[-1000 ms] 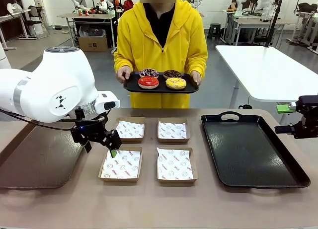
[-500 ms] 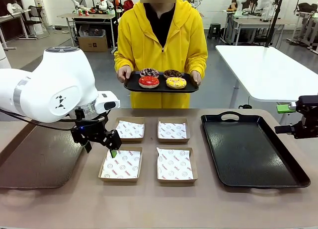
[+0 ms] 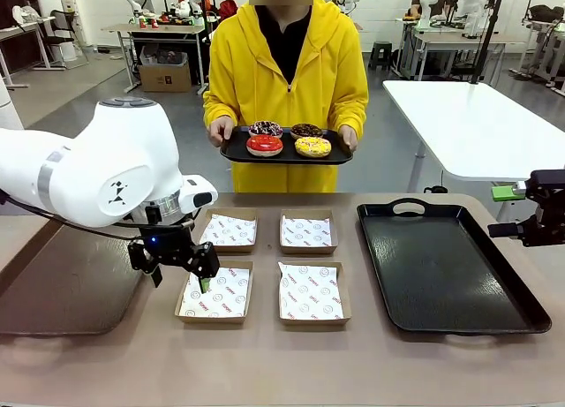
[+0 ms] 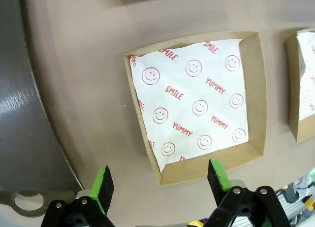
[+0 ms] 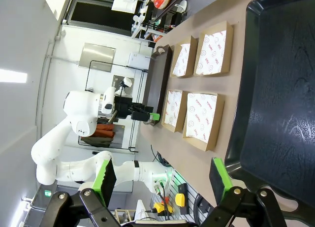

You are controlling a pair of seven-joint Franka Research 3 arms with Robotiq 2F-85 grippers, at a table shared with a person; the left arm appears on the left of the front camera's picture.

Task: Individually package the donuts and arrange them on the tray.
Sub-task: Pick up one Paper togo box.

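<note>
Seen from the robot's side of a brown table [image 3: 371, 363], a person in yellow stood at twelve o'clock holding a small tray [image 3: 234, 154]. On it were the four donuts [image 3: 288, 139] (red, yellow and two chocolate), off the table and well beyond both arms. Four paper-lined boxes [image 3: 307, 232] sat in a square at centre, and the large black tray [image 3: 450, 266] lay bare at three o'clock. The left gripper [image 3: 180, 278] hovered at the nine o'clock edge of the near-left box [image 3: 214, 294], jaws spread wide with nothing between them. The right gripper [image 5: 162, 177], equally wide and empty, hung past the large tray's three o'clock rim. Likely risks: a glossy donut could slip or be squashed when pinched, and a light box could slide, or its paper bunch, if a finger clipped a wall.
</note>
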